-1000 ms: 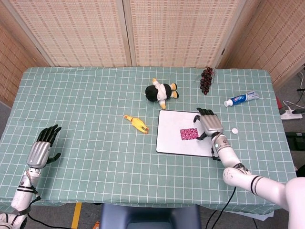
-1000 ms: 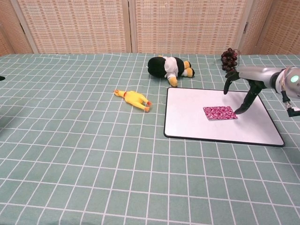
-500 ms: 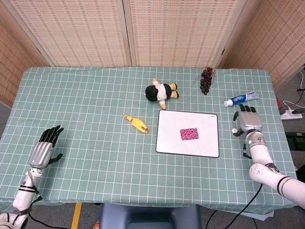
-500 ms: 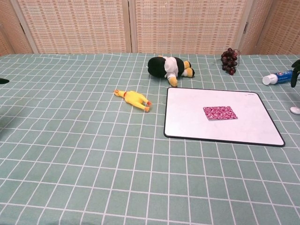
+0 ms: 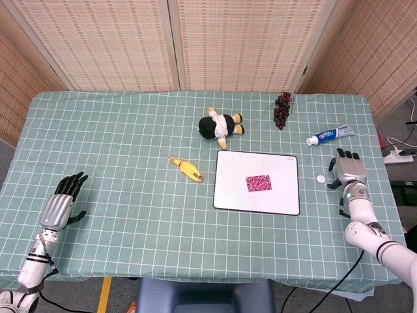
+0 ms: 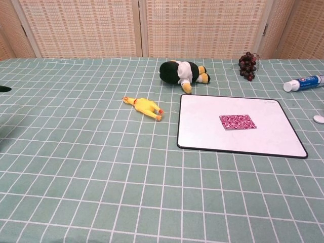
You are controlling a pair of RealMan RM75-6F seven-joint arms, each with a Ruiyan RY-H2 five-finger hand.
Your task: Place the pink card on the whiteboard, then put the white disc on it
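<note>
Two steps make up this job, and by the look of things the first is done.

Item: small pink patterned card (image 5: 259, 183), lying flat near the middle of the white rectangular black-edged whiteboard (image 5: 228, 195), centre-right of the head view. No hand touches it.

Item: small white round disc (image 5: 320, 178), on the green checked cloth of the counter (image 5: 130, 143), just off the whiteboard's right edge. In the chest view it sits at the far right margin (image 6: 319, 119).

Item: your right hand (image 5: 350, 171), right side of the head view, just beside the disc and further right. Fingers are spread and hold nothing; whether a fingertip touches the disc cannot be told.

Item: your left hand (image 5: 62, 204), lower left of the head view, fingers apart, empty, low over the counter, well apart from the work.

Step in hand, as judged: fetching the disc. Your next move calls for closing the right hand's fingers on the disc, a thin low thing likely to slide on the cloth, then carrying it left over the whiteboard's edge and setting it on the card.

Other entries: black-and-white plush toy (image 5: 220, 125), yellow rubber chicken (image 5: 186, 169), dark grape bunch (image 5: 283, 109), blue-and-white toothpaste tube (image 5: 330, 135).
</note>
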